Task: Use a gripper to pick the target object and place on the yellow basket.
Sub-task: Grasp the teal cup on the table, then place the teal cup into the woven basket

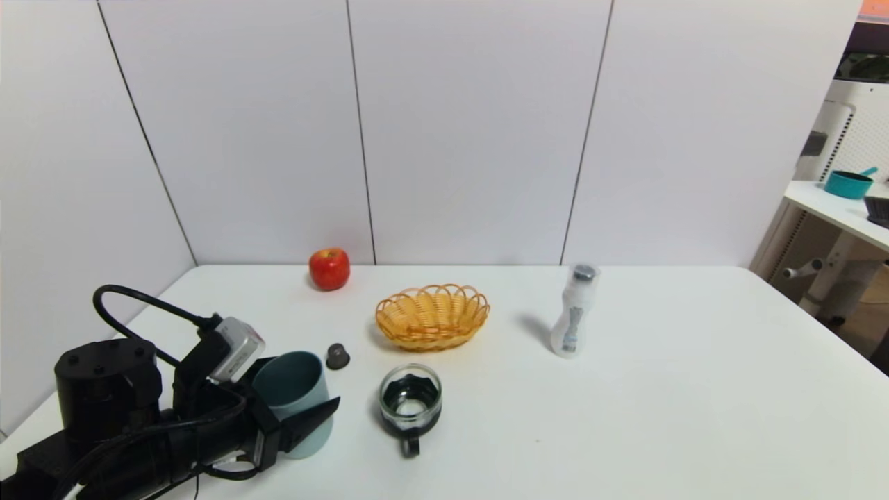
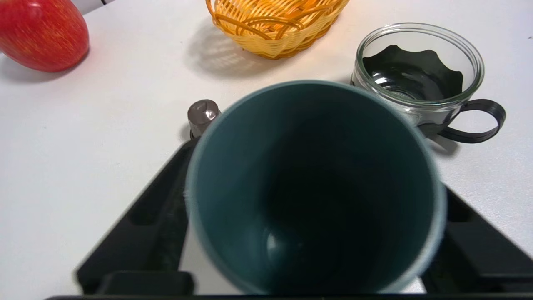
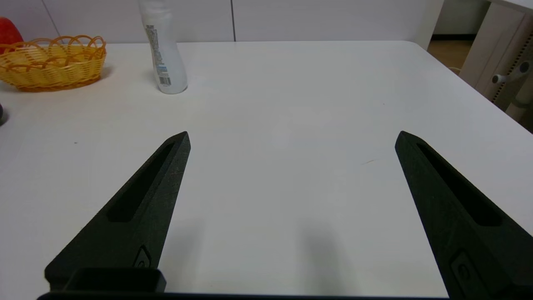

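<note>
A white worktop [image 1: 625, 389] fills the scene, backed by pale wall panels; at the far right stands another white desk [image 1: 840, 208] carrying a teal pot [image 1: 849, 183]. On the worktop, a red apple [image 1: 329, 269] sits near the back wall, the yellow basket [image 1: 433, 316] lies just in front and to the right of it, and a white bottle [image 1: 574, 310] stands upright farther right. A small dark capsule [image 1: 337, 355] rests between the basket and the teal cup [image 1: 295, 399], and a clear glass mug [image 1: 410, 401] with a black handle stands just right of the cup.

The left arm reaches in from the near-left corner, pointing forward and slightly down. The left end effector [image 1: 298, 410] has one finger on each side of the cup, which stands upright on the worktop, well short of the basket. In the left wrist view both fingers [image 2: 166, 208] sit against the cup's wall [image 2: 316, 183], so the end effector appears to be clasping the cup.

The right end effector [image 3: 291, 146] hangs parked above the bare right part of the worktop, its fingers spread wide with nothing between them.
</note>
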Controlling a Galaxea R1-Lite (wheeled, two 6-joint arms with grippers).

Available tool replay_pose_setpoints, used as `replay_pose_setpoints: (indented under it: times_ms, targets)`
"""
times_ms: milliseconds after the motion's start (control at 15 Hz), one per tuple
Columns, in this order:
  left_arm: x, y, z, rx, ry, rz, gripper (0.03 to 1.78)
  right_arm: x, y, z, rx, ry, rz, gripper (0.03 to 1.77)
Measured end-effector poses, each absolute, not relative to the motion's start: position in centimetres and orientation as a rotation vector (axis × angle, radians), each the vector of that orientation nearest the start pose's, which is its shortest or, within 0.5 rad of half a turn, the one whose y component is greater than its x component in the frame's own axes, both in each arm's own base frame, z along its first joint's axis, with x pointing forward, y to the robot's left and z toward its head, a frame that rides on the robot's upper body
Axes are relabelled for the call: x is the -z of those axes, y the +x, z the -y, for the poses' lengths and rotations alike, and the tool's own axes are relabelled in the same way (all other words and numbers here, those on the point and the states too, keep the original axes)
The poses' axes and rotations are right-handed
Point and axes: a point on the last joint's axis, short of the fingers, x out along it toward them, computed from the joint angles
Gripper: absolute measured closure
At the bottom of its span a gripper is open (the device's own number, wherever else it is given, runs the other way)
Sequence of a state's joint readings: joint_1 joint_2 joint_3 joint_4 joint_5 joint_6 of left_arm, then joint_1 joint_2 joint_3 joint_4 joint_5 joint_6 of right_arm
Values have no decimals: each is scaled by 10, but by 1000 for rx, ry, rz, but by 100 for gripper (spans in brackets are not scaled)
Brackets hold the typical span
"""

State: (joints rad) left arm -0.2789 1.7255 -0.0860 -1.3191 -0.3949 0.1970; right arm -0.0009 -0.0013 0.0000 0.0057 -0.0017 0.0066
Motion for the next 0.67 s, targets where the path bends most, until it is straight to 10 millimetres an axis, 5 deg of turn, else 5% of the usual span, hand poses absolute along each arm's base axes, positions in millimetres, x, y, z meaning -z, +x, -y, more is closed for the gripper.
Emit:
replay_pose_setpoints:
  times_ms: [133,400,667]
  targets:
    - [-85,195,65,698,168,-260,62,-75,-23,0,3,7,-5,10]
    - [-87,196,65,698,170,-250,63,-75,-23,0,3,6,-5,10]
    - [-117,220,79,715,181,-92,63,-75,-23,0,3,7,-4,10]
